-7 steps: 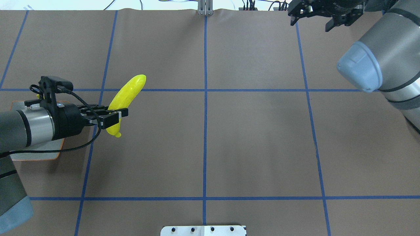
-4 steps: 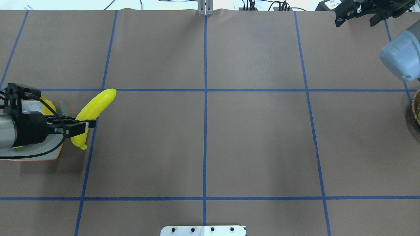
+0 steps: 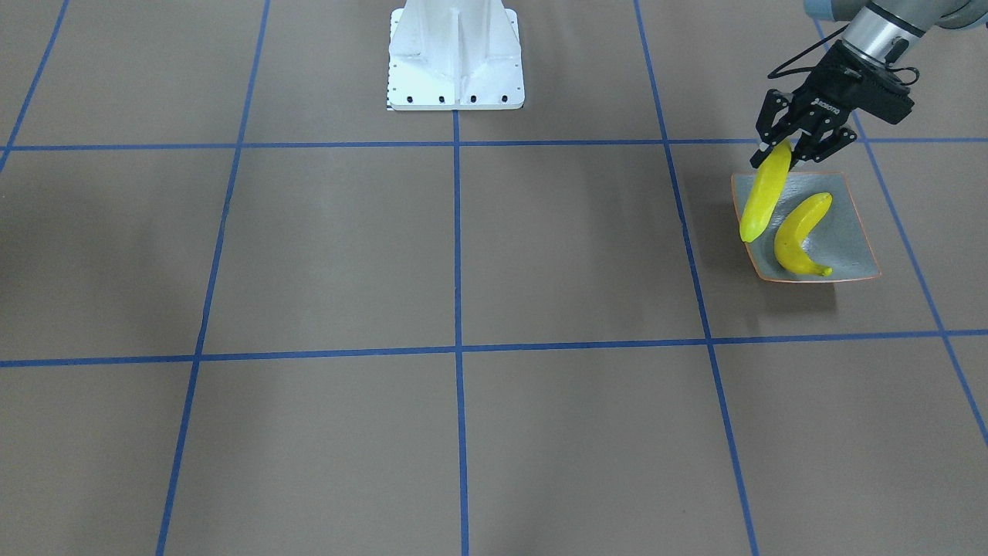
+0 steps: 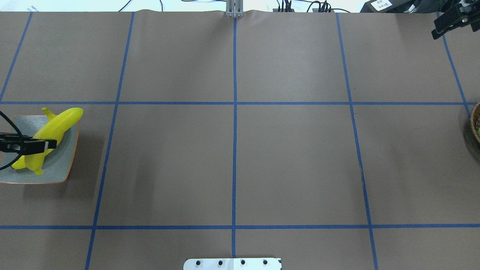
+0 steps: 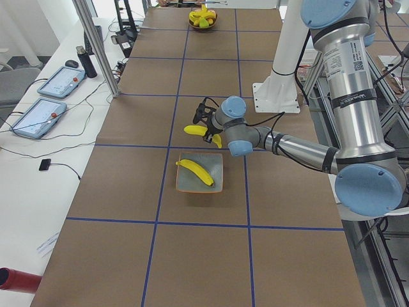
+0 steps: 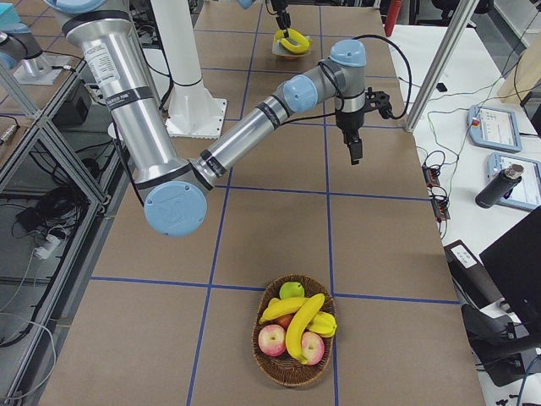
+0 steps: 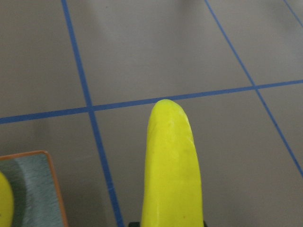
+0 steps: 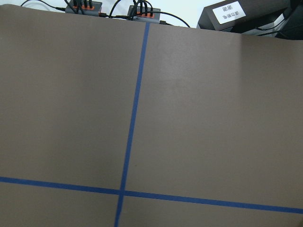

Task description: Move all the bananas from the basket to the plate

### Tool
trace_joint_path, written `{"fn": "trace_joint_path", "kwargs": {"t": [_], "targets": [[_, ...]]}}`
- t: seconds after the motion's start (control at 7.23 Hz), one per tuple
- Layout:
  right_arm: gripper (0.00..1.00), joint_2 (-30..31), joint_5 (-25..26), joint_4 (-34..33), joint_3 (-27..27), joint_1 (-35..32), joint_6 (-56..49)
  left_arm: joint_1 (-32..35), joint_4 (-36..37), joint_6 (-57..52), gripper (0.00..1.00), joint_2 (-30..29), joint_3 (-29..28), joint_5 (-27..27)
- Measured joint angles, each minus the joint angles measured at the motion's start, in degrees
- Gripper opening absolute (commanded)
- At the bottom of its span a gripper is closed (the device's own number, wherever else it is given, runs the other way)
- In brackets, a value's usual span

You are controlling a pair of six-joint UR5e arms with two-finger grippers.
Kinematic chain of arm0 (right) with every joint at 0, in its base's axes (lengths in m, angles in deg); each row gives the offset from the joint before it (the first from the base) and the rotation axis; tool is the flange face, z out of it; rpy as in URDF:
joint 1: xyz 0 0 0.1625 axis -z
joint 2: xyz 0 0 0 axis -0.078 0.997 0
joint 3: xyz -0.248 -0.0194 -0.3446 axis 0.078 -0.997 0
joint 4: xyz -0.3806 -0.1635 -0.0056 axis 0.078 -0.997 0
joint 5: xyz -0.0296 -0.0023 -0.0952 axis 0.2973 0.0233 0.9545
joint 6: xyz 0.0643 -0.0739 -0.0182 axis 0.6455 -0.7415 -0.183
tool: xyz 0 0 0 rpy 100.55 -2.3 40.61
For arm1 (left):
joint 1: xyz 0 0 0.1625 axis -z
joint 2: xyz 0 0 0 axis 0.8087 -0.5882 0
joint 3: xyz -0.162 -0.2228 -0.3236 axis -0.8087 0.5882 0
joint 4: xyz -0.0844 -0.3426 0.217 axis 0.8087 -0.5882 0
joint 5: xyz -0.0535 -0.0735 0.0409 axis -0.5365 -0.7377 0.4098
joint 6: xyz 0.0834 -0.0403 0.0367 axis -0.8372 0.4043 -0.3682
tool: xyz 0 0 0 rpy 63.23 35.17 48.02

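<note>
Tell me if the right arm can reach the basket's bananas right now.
Probably yes: the right pincer hangs over the table, nothing stands between it and the basket, whose bananas lie on top.

Brown paper covers the table [image 4: 292, 161], and blue tape lines [image 4: 234, 150] divide it into squares. Past the fingers [image 3: 764, 143] of the left gripper [image 3: 783, 158], away from the robot, a white desk [image 5: 38, 160] carries two tablets [image 5: 38, 118] and cables. The light is even.
</note>
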Motion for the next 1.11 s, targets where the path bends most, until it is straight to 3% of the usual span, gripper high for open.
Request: {"fn": "trace_joint_path", "kwargs": {"t": [0.55,0.97,1.11], "targets": [[1.0,1.3,-0.4,0.1,0.1,-1.2,-2.0,2.0,2.5,-11.7,0.0,1.8,-4.6,-0.3],[1.0,1.2,-0.4,0.1,0.1,-1.2,-1.9,1.7,2.5,-14.8,0.11,-0.1,-6.3,-0.2],[1.0,1.1,-0.4,0.1,0.1,-1.2,-1.8,1.8,2.5,-16.8,0.22,-0.7,-7.5,-0.2]]}}
